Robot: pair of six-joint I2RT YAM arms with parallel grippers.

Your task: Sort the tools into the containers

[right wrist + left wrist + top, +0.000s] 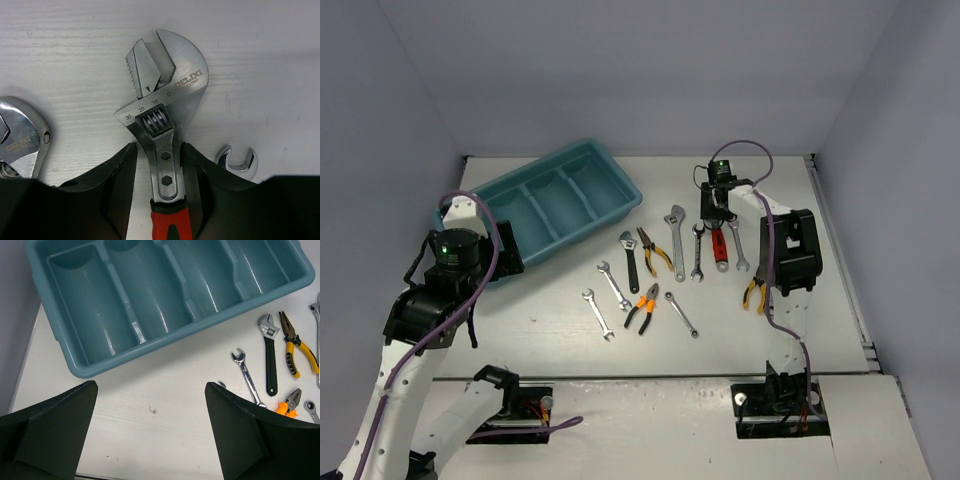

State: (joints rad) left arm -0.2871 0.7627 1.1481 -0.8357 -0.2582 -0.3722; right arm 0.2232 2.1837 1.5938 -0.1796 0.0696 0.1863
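A red-handled adjustable wrench (165, 120) lies flat on the white table, also seen from above (719, 246). My right gripper (159, 150) straddles its silver shank just above the red grip. The right finger (200, 170) touches the shank, and a thin strip of table shows between the shank and the left finger (117, 175). The teal tray (588, 228) with its compartments sits at the back left, with nothing in the compartments that show. My left gripper (150, 387) hangs wide open over bare table just in front of the tray's rim (165, 342).
Other tools are spread mid-table: a black-handled adjustable wrench (630, 262), yellow pliers (655, 250), a silver adjustable wrench (676, 238), orange pliers (642, 308), several silver wrenches (613, 283). More yellow pliers (753, 295) lie by the right arm. A silver open-end wrench (239, 162) lies right beside my right finger.
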